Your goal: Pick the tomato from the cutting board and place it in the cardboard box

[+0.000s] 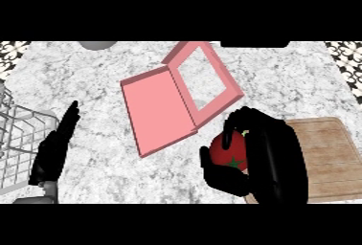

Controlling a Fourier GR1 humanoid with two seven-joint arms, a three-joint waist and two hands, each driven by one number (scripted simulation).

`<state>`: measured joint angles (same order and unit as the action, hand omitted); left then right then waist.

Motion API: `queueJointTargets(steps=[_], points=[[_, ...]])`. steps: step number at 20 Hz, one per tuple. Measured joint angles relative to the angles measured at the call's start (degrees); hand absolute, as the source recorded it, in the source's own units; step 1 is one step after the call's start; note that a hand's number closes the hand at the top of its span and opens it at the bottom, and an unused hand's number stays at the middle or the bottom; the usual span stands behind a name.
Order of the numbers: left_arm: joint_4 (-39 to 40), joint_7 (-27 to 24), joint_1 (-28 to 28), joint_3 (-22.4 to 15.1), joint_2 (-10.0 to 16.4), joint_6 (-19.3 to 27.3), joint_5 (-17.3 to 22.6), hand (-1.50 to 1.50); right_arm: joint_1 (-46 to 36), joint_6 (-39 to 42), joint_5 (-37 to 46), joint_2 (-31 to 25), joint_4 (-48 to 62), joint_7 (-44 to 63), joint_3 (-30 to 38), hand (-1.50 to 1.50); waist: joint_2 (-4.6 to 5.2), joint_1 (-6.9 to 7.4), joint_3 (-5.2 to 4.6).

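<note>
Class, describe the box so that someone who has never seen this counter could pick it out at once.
Start at the marble counter, then go up and left from the wooden cutting board. The box lies open there in two halves, the only pink thing, flat-sided unlike the round red tomato.

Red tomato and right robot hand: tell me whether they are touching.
Touching. The head view shows the right robot hand with its black fingers and thumb curled round the red tomato, hiding part of it.

Right hand (277,160) curls fingers round the tomato (228,152); left hand (53,149) open.
</note>
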<state>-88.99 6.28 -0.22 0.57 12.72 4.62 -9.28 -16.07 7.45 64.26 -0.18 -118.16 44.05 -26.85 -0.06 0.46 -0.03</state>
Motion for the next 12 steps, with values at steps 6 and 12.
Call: queueJointTargets(steps=[6, 12], points=[[0.7, -1.0, 0.0, 0.7, -0.1, -0.7, -0.1, 0.0, -16.1, -2.4, -6.1, 0.1, 8.5, 7.4, 0.1, 1.5, 0.08, 0.25, -0.01], [2.1, -1.6, -1.4, 1.1, -0.4, -1.0, -0.3, 0.0, -30.8, -6.1, -12.1, 0.1, 23.8, 10.4, 3.0, 1.5, 0.18, 0.62, -0.02]])
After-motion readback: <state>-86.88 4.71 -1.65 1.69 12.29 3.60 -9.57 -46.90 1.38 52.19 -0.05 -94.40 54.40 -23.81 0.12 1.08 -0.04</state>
